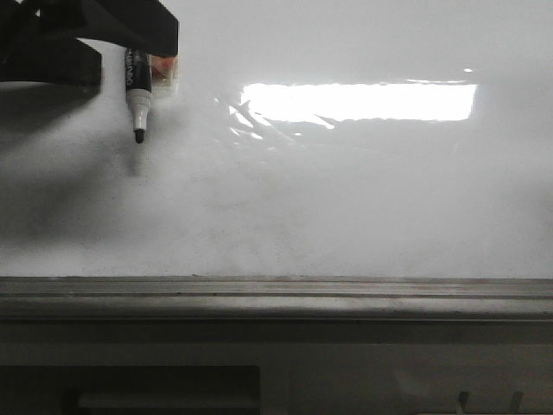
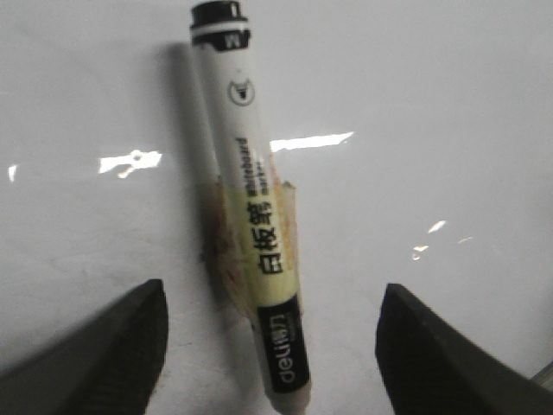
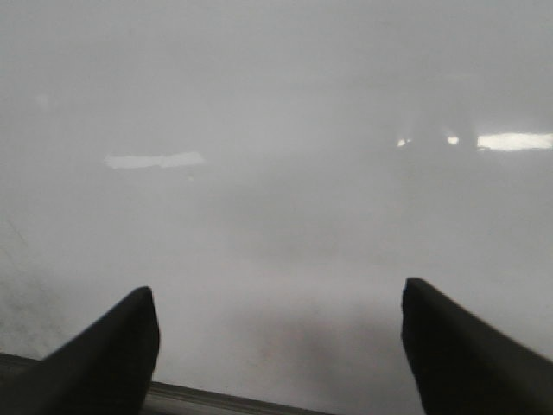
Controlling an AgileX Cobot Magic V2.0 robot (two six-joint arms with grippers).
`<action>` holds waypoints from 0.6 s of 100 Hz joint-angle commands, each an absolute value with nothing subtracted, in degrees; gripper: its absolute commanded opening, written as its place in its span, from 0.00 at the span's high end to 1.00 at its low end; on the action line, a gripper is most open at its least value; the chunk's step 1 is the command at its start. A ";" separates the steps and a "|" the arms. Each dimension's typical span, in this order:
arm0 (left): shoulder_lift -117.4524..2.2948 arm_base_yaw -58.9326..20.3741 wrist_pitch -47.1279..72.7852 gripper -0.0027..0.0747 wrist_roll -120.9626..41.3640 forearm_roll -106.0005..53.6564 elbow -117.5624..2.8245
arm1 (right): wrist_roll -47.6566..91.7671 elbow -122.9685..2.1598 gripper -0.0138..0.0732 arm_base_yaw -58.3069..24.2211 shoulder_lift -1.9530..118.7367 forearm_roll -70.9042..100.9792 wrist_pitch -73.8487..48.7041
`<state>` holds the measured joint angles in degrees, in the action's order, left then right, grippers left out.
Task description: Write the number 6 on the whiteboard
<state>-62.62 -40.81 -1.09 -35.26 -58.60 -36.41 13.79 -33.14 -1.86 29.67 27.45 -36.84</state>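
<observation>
The whiteboard [image 1: 346, 199] is glossy white and faintly smudged. No number 6 or other black line shows on it. A white marker [image 1: 137, 91] with a black tip rests tip-down beside my left arm's dark body [image 1: 112, 30] at the top left, its tip close to the board. In the left wrist view the marker [image 2: 259, 216], wrapped in yellowish tape, runs between the wide-apart fingers of my left gripper [image 2: 272, 290], which do not touch it. My right gripper [image 3: 276, 290] is open and empty over the board [image 3: 276, 130], near its lower edge.
A grey metal ledge [image 1: 276, 294] runs along the board's lower edge and also shows in the right wrist view [image 3: 216, 402]. A bright rectangular light glare [image 1: 359, 101] lies on the upper middle of the board.
</observation>
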 commanded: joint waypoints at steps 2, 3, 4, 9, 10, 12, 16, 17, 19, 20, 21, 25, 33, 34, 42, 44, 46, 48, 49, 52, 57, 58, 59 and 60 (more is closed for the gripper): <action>-63.28 -41.31 -4.50 0.42 -35.58 -59.07 -38.28 | 14.31 -35.07 0.24 -1.98 30.28 28.75 -33.78; -63.49 -41.31 -4.50 0.43 -35.58 -59.07 -38.28 | 14.31 -35.07 0.24 -1.98 30.28 28.75 -33.78; -63.56 -41.31 -4.50 0.43 -35.58 -59.07 -38.28 | 14.31 -35.07 0.24 -1.98 30.28 28.75 -33.78; -64.05 -41.31 -4.94 0.45 -35.58 -59.07 -38.28 | 14.31 -35.07 0.24 -1.98 30.28 28.75 -33.78; -64.21 -41.31 -4.93 0.45 -35.58 -59.07 -38.28 | 14.31 -35.07 0.24 -1.98 30.28 28.75 -33.78; -64.51 -41.31 -5.20 0.46 -35.58 -59.07 -38.28 | 14.31 -35.07 0.24 -1.98 30.28 28.75 -33.78; -64.79 -41.31 -5.43 0.48 -35.58 -59.07 -38.28 | 14.31 -35.07 0.24 -1.98 30.28 28.75 -33.78; -64.90 -41.31 -5.43 0.48 -35.58 -59.07 -38.28 | 14.31 -35.07 0.24 -1.98 30.28 28.75 -33.78; -65.05 -41.31 -5.57 0.50 -35.58 -59.07 -38.28 | 14.31 -35.07 0.24 -1.98 30.28 28.75 -33.78; -65.08 -41.31 -5.57 0.51 -35.58 -59.07 -38.28 | 14.31 -35.07 0.24 -1.98 30.28 28.75 -33.78; -65.17 -41.31 -5.57 0.52 -35.58 -59.07 -38.28 | 14.31 -35.07 0.24 -1.98 30.28 28.75 -33.78; -65.17 -41.31 -5.57 0.57 -35.58 -59.07 -38.28 | 14.31 -35.07 0.24 -1.98 30.28 28.75 -33.78; -65.17 -41.31 -5.57 0.75 -35.58 -58.85 -38.28 | 14.31 -35.07 0.24 -1.98 30.28 28.75 -33.78; -65.17 -41.31 -5.57 0.77 -35.58 -58.78 -38.28 | 14.31 -35.07 0.24 -1.98 30.28 28.75 -33.78; -65.07 -41.31 -5.33 0.99 -35.58 -57.33 -38.28 | 14.31 -35.07 0.24 -1.98 30.28 28.75 -33.78; -65.07 -41.31 -5.21 0.99 -35.58 -57.00 -38.28 | 14.31 -35.07 0.24 -1.98 30.28 28.75 -33.78; -64.97 -41.31 -5.09 0.99 -35.58 -56.88 -38.28 | 14.31 -35.07 0.24 -1.98 30.28 28.75 -33.78; -64.82 -41.31 -5.08 0.99 -35.58 -56.88 -38.28 | 14.31 -35.07 0.24 -1.98 30.28 28.75 -33.78; -64.81 -41.31 -4.97 0.99 -35.58 -56.88 -38.28 | 14.31 -35.07 0.24 -1.98 30.28 28.75 -33.78; -64.51 -41.31 -4.95 0.99 -35.58 -56.73 -38.28 | 14.31 -35.07 0.24 -1.98 30.28 28.75 -33.78; -63.68 -41.31 -4.44 0.99 -35.58 -56.21 -38.28 | 14.34 -35.07 0.24 -1.98 30.28 28.75 -33.91; -63.55 -41.31 -4.29 0.99 -35.58 -56.06 -38.28 | 14.46 -35.07 0.24 -1.98 30.28 28.75 -34.03; -63.25 -41.31 -4.31 0.99 -35.58 -55.66 -38.28 | 14.46 -35.07 0.24 -1.98 30.28 28.75 -34.01; -63.08 -41.31 -4.13 0.99 -35.58 -55.42 -38.28 | 14.64 -35.07 0.24 -1.98 30.28 28.75 -34.18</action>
